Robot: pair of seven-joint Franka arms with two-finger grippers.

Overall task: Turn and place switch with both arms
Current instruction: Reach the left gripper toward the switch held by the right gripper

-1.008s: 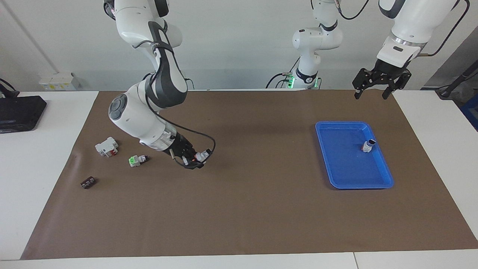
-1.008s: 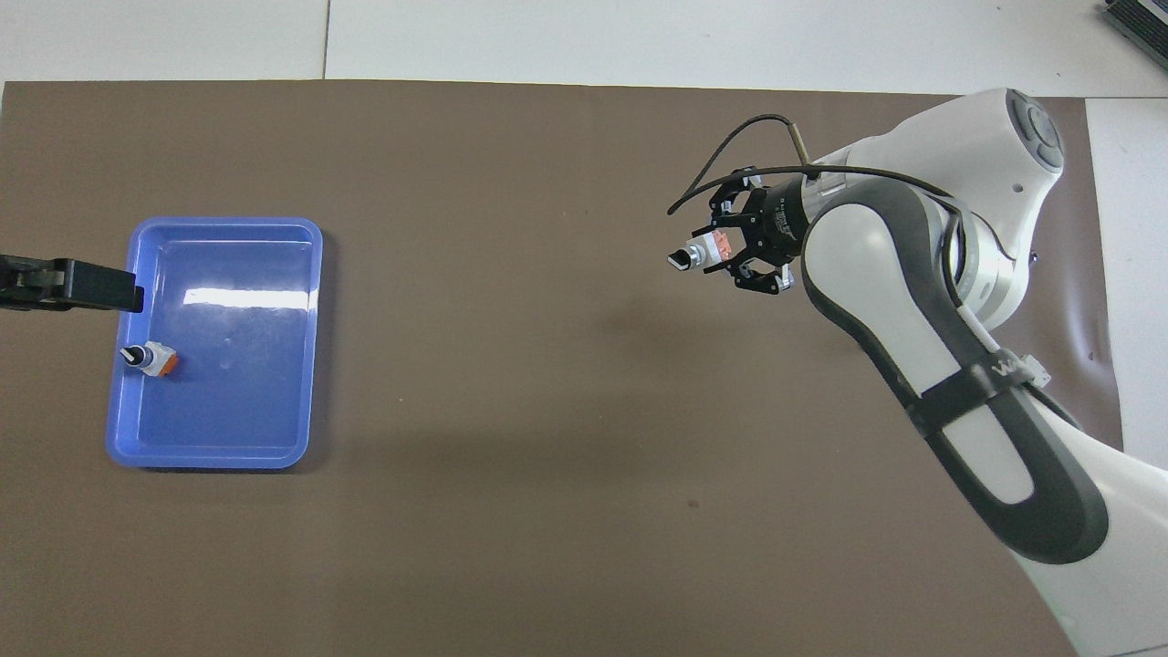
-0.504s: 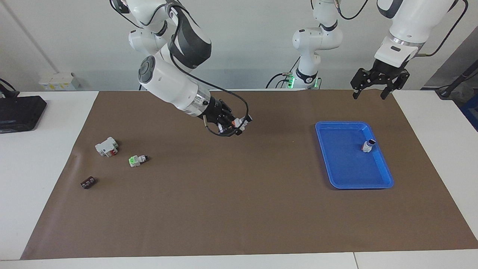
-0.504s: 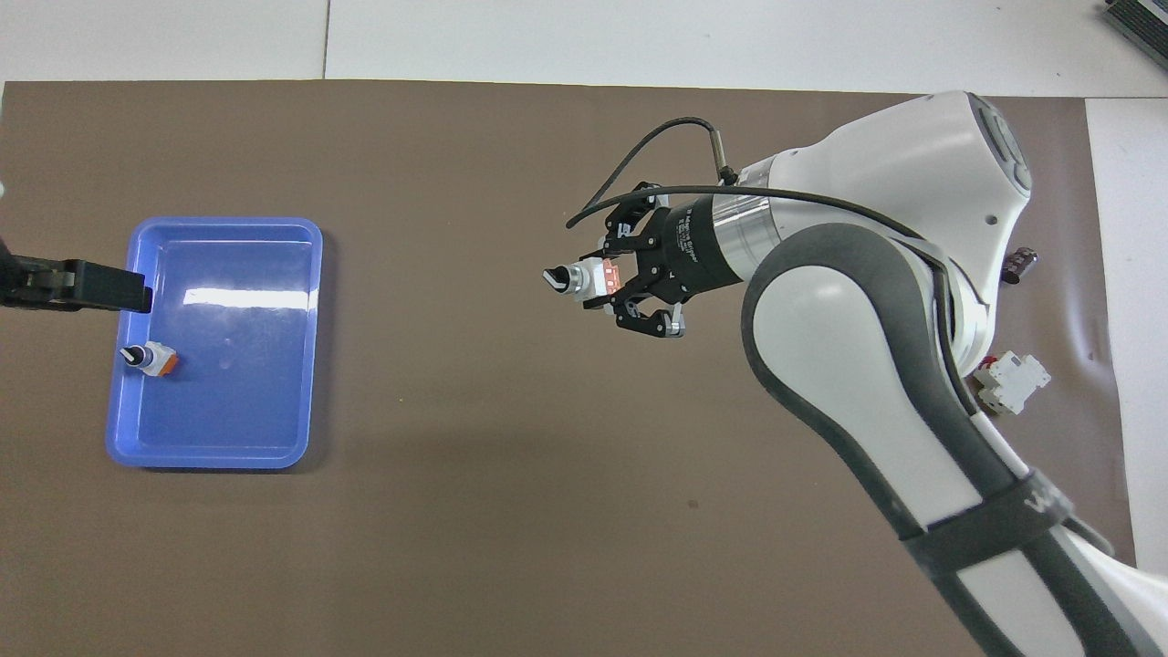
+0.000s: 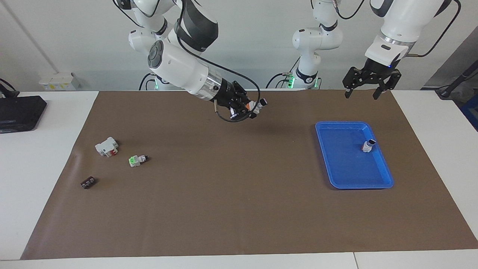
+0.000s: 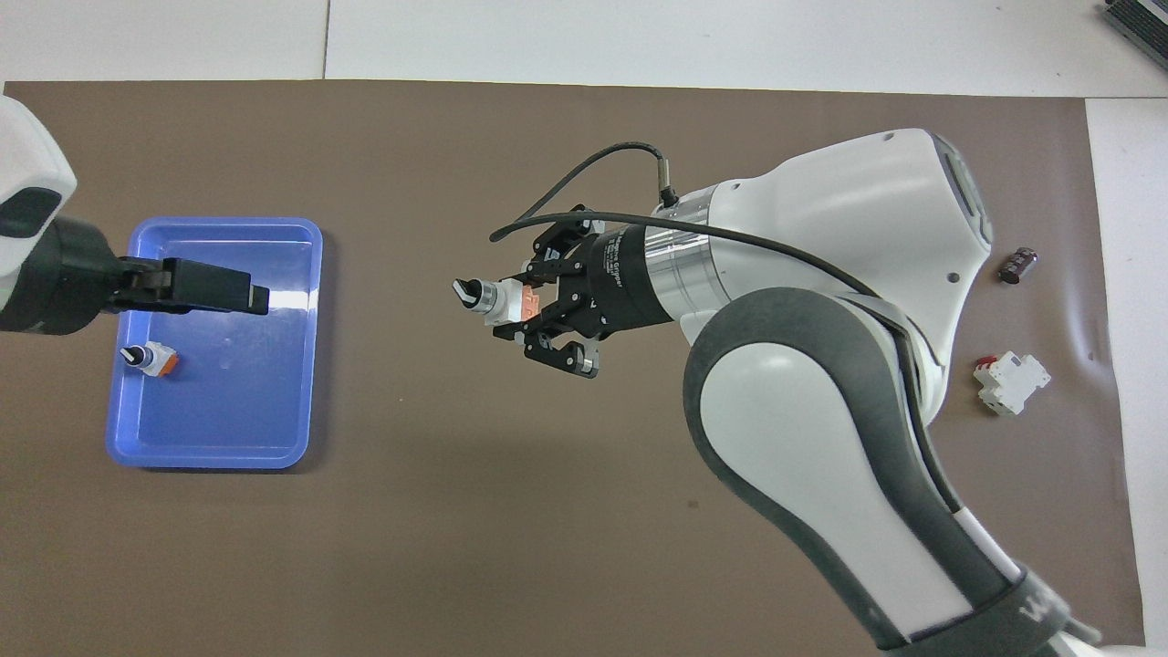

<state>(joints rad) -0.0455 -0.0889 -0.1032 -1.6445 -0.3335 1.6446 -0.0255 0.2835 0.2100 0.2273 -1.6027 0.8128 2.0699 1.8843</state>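
Note:
The switch (image 5: 257,105) (image 6: 493,299), white-grey with an orange block and a dark knob, is up in the air over the middle of the brown mat. My right gripper (image 5: 249,109) (image 6: 527,306) is shut on its orange end, and the knob points toward the left arm's end of the table. My left gripper (image 5: 360,93) (image 6: 246,298) hangs open and empty, high up; in the overhead view it lies over the blue tray (image 5: 347,172) (image 6: 237,401).
Another orange-ended switch (image 5: 368,145) (image 6: 151,359) stands in the tray. Toward the right arm's end lie a green-ended switch (image 5: 137,160), a white block with a red part (image 5: 106,146) (image 6: 1011,381) and a small dark part (image 5: 87,182) (image 6: 1017,265).
My right gripper has lifted the switch from low beside the green-ended switch and carried it to over the mat's middle. My left gripper has shifted a little toward the middle, over the tray.

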